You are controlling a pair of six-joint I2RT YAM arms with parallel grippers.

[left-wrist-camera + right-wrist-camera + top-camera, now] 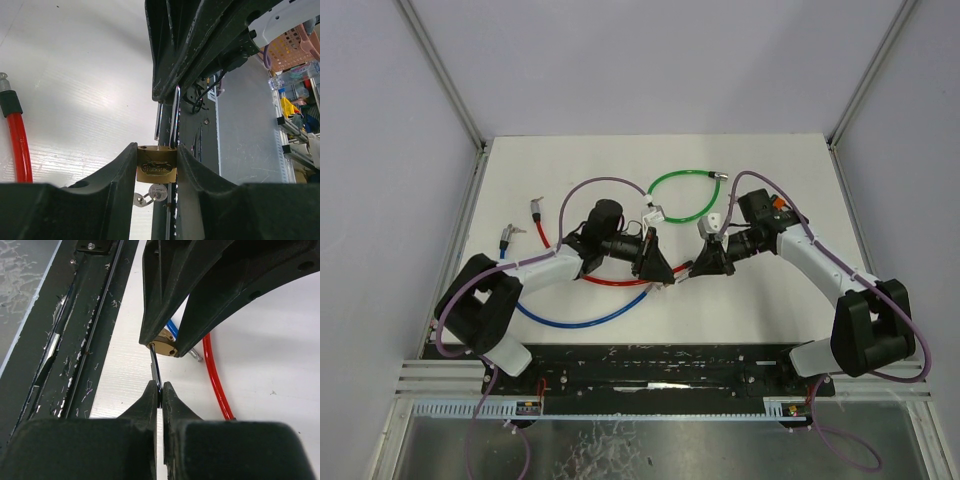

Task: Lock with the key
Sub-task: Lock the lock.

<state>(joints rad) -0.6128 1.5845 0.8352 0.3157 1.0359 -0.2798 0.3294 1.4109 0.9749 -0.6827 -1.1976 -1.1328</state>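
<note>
We see the left gripper (157, 150) with its jaws clenched on the sides of the brass padlock (156, 169), over the near middle of the tabletop (770, 180), between the two arms. A key (156, 193) sticks out just under the padlock's body. The right gripper (159, 388) faces it, jaws pinched on the shackle (155, 367). The shackle's short leg appears just clear of the body. A red cable (17, 145) lies nearby.
</note>
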